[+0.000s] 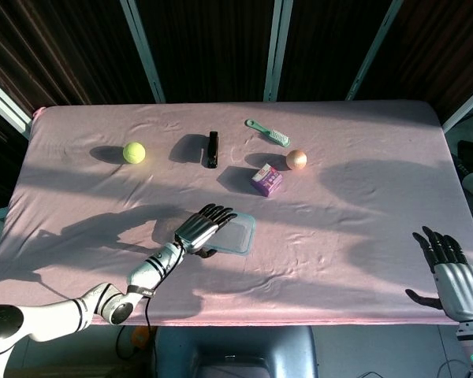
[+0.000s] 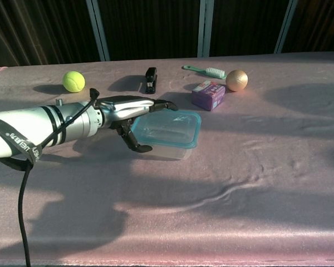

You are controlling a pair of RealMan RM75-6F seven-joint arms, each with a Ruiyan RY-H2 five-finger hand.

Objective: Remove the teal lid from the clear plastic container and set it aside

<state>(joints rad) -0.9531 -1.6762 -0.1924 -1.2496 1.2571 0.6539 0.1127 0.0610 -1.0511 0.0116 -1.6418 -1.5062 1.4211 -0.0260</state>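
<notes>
My left hand [image 2: 134, 114] is at the near-left corner of the clear plastic container [image 2: 166, 146], which I take as my landmark on the pink-covered counter [image 1: 347, 213]. The teal lid [image 2: 168, 127] sits on top of the container, and in the chest view it lies flat and closed on the rim. My fingers [image 2: 156, 103] stretch flat over the lid's left edge, and my thumb [image 2: 134, 144] curls down beside the container's left wall, just below that edge. Whether I am truly gripping the lid between fingers and thumb or only touching it, I cannot tell; the contact point is hidden by my own hand. From the head view, my left hand [image 1: 199, 230] covers the left part of the lid [image 1: 236, 235].

My right hand [image 1: 451, 274] is far to the right of the container, at the near right edge of the counter, with fingers apart and holding nothing.

Beyond the container, toward the far side, a purple box [image 2: 208, 94] lies just past its far-right corner, with an orange ball [image 2: 236, 80] to the right of the box. A teal brush [image 2: 207, 71] lies farther back than both. A black stapler [image 2: 151, 79] stands beyond the container's far-left corner, and a yellow-green tennis ball [image 2: 73, 81] sits well to the left of the stapler.
</notes>
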